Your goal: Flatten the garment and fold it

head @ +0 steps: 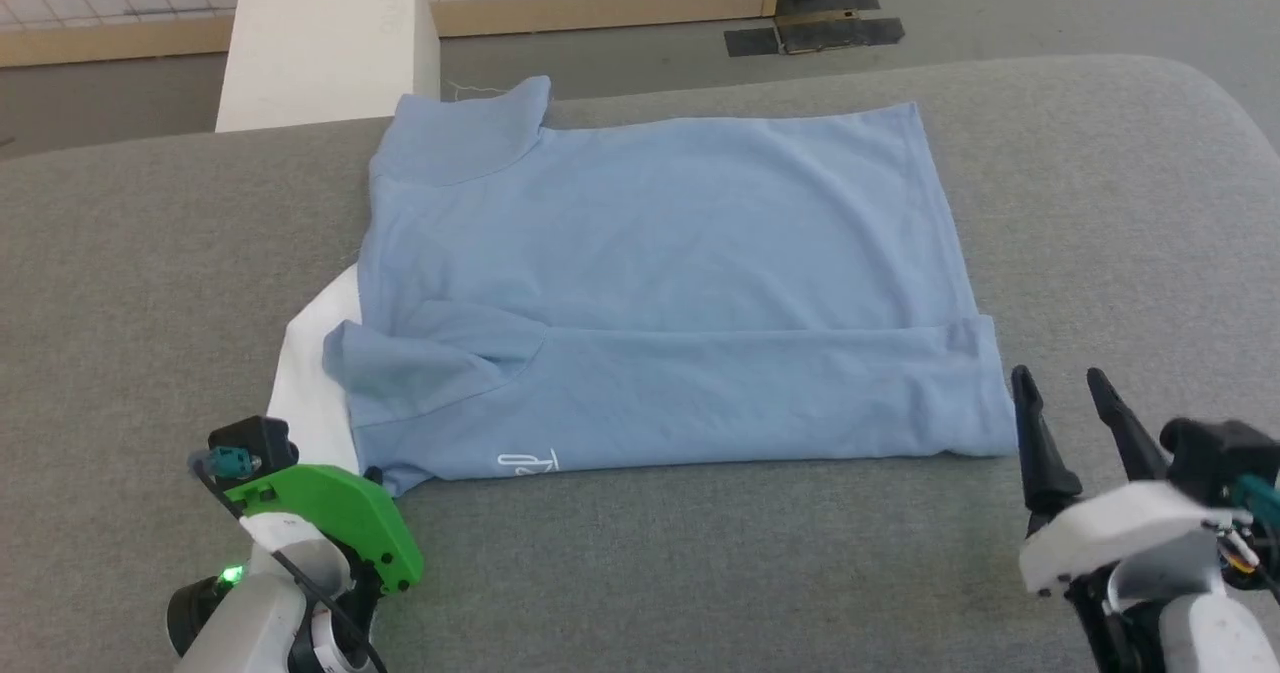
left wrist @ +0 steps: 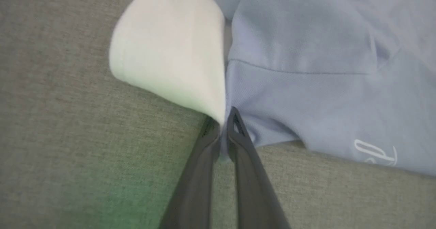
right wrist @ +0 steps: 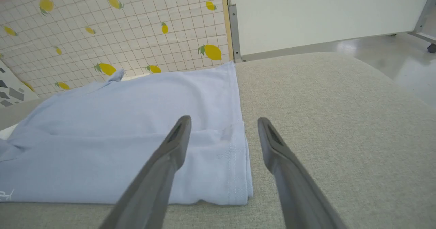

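Your left gripper (left wrist: 223,120) pinches the shirt (head: 660,253) at its fingertips, where white meets blue, likely to tug it flat. Your right gripper (head: 1058,381) is spread, lined up on the hem corner just ahead, ready to close.

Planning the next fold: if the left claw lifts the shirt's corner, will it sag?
Probably floppy: the garment lies in soft creases, so it should drape from the left claw. It looks thin, likely light. On the textured grey cushion, pushing may bunch it rather than slide it.
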### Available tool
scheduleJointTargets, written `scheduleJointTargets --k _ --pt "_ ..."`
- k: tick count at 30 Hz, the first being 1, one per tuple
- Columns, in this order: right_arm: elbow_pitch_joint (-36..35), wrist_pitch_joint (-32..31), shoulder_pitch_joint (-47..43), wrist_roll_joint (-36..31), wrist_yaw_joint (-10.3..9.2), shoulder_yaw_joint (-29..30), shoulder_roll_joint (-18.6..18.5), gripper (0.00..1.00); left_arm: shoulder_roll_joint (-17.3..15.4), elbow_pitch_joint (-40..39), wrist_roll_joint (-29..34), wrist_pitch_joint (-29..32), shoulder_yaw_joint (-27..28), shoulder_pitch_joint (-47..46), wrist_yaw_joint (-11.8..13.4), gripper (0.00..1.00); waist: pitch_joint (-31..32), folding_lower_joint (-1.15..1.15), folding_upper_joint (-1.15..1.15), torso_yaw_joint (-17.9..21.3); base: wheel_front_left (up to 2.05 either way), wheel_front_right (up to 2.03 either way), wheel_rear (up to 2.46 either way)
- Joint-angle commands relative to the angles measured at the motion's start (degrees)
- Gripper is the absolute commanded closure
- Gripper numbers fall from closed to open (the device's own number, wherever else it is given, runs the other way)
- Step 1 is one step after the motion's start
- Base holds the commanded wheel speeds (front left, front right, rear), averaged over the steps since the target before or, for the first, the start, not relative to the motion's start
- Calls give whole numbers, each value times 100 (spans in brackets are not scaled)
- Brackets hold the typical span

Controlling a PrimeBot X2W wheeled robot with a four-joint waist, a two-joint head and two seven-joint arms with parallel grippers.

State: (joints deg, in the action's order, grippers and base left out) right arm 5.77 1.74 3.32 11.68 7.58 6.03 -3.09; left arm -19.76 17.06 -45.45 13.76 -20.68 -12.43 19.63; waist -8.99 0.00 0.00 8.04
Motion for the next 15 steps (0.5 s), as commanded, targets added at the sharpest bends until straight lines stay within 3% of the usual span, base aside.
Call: scheduleJointTargets --k 1,8,15 --pt "115 -234 192 -36 -9 94 6 0 55 38 -26 -11 -46 98 -32 100 -28 0 0 -51 0 0 0" --pt "983 -2726 1003 -266 -9 690 19 0 125 11 20 -163 -100 -19 -107 100 -193 0 0 -244 0 0 0" --pt "1261 -4386 1448 -600 -9 870 20 3 195 50 50 -277 -173 -160 -224 100 -360 0 0 -425 0 0 0"
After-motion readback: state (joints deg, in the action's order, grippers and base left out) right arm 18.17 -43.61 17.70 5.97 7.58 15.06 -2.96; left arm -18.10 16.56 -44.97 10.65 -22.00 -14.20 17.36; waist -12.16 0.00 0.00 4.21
